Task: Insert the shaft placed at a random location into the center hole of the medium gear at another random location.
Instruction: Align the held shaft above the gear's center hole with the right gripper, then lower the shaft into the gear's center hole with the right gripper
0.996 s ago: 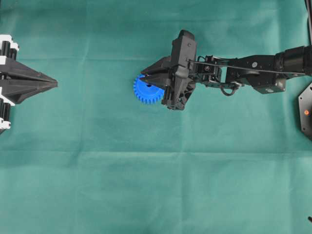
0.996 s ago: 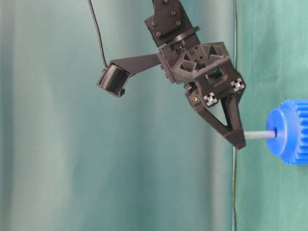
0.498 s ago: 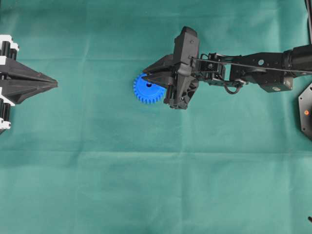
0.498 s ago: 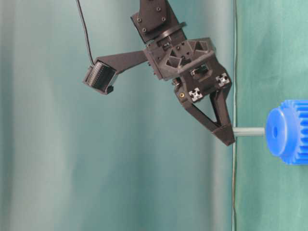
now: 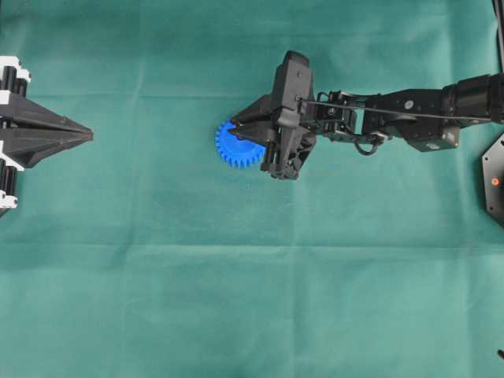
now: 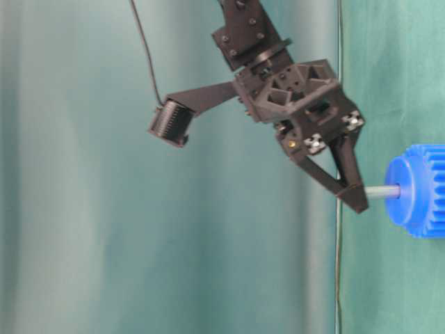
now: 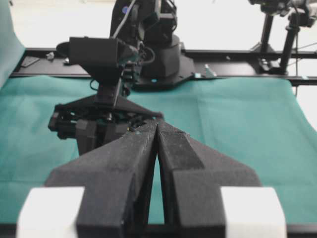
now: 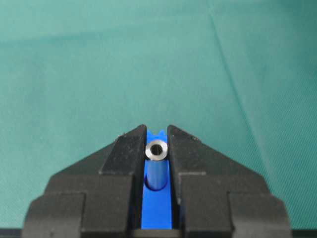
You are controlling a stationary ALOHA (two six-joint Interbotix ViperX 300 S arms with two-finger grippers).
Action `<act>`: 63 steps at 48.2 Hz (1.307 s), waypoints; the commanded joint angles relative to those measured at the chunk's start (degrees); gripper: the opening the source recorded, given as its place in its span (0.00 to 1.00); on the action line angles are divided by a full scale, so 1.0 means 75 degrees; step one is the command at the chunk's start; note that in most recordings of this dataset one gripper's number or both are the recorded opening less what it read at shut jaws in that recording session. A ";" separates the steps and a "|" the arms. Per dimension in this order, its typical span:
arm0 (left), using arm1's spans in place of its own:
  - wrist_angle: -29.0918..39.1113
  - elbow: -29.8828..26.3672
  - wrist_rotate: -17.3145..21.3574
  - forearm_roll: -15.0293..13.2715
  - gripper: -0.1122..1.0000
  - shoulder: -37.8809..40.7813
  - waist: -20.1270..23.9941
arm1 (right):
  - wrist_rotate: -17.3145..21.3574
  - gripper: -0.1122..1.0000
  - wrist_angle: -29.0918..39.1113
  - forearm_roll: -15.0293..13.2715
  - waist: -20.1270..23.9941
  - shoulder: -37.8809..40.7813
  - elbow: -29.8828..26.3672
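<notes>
The blue medium gear (image 5: 235,147) lies flat on the green cloth, partly under my right gripper (image 5: 234,134). That gripper is shut on the shaft (image 6: 381,192), a short silvery pin. In the table-level view the pin's far end sits in the center hole (image 6: 398,189) of the gear's hub (image 6: 417,191). In the right wrist view the pin's ringed end (image 8: 157,149) shows between the fingertips, with blue gear (image 8: 157,208) behind it. My left gripper (image 5: 89,136) is shut and empty at the far left, well away; its fingers (image 7: 143,148) point at the right arm (image 7: 99,114).
Green cloth (image 5: 252,299) covers the table. A black fixture (image 5: 494,179) sits at the right edge. A black rail and stands (image 7: 277,49) run along the cloth's far end behind the right arm's base.
Half a second ago the shaft's end hung just clear of the hub. My right gripper has moved toward the gear and the shaft's end is now in the center hole. The left arm is still.
</notes>
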 commanded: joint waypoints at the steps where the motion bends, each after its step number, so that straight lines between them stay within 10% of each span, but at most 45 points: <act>1: -0.0070 -0.0152 0.0000 0.0023 0.10 0.0070 0.0023 | 0.0012 0.22 -0.0152 0.0023 0.0012 -0.0047 -0.0152; 63: -0.0070 -0.0141 0.0000 0.0023 0.10 0.0070 0.0023 | 0.0070 0.23 -0.0293 0.0035 0.0023 0.0387 0.0023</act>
